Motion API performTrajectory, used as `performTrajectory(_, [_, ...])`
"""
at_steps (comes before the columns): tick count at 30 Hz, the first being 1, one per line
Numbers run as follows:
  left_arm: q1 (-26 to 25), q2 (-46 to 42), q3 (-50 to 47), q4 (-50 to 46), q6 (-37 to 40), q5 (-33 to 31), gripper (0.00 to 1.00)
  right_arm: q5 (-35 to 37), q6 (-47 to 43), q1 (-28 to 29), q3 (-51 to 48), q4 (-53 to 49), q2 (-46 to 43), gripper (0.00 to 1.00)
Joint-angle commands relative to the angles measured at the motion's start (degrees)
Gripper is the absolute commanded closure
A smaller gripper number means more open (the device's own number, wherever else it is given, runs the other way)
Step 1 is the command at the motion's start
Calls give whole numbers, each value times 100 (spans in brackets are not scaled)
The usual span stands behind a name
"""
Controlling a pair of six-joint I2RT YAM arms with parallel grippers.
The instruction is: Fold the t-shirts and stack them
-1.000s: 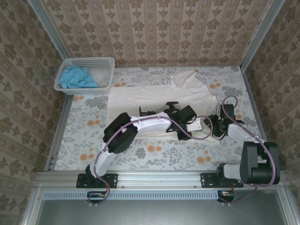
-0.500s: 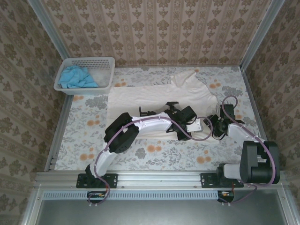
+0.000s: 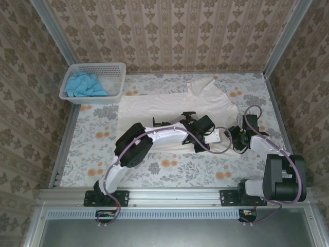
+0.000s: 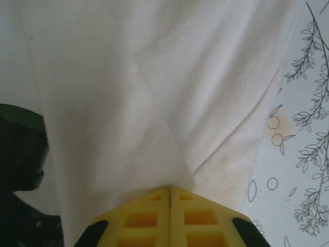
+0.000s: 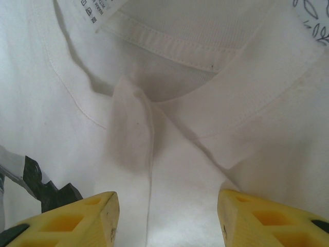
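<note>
The cream-white t-shirt (image 3: 169, 105) lies spread flat across the middle of the table, its collar end to the right. My left gripper (image 3: 218, 137) sits low at the shirt's right near part. In the left wrist view its yellow fingers (image 4: 170, 189) are pressed together on a raised fold of the cream cloth (image 4: 154, 103). My right gripper (image 3: 238, 136) is just to the right of it, open. Its two yellow fingertips (image 5: 168, 198) stand wide apart over the shirt's collar (image 5: 175, 46) and a small pinched wrinkle. The sky-blue t-shirt (image 3: 85, 85) lies crumpled in the basket.
A white perforated basket (image 3: 117, 67) stands at the back left of the flowered table cover (image 3: 169, 167). Patterned walls close in the back and both sides. The two wrists are close together at the right of the shirt.
My left gripper's jaws have closed onto the shirt cloth. Both arms have stayed almost where they were, and the right gripper's opening is unchanged.
</note>
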Motion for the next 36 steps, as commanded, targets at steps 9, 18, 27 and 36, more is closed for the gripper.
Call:
performTrajectory(9, [304,-277,-256,454,-363,233,100,-287,-530,-78,-169,-846,-542,48])
performTrajectory(18, [735,-471,-517,1024,-1074,1131,100,-366,-776,-77,-41,-940,55,58])
performTrajectory(27, [1158,-456,-676,1579,-1946,1386,100,-156,-725,-78,-38,-933,283,64])
performTrajectory(36, [1435,-591,-878,1783,-2575,631,100,55,-637,-79,123,-1089,210,61])
